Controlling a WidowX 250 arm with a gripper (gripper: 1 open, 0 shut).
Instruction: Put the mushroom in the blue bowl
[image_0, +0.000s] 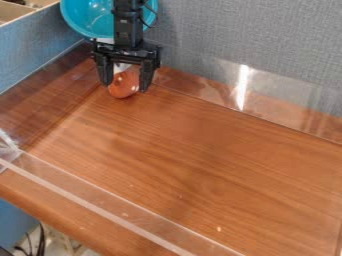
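Gripper (126, 82) w/ fingers astride mushroom (124, 88) (orange-red cap).

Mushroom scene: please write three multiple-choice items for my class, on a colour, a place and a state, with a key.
1. What colour is the bowl?
A. Yellow
B. Turquoise-blue
C. White

2. Where is the mushroom?
A. On the wooden surface
B. Inside the bowl
C. Off the wood, at the bottom edge of the view

3. How are the fingers of the tool?
A. Pressed together
B. Out of view
C. Apart

Key:
1 B: its visible wall is turquoise-blue.
2 A: it shows against the wood, outside the bowl.
3 C: the mushroom shows between them.
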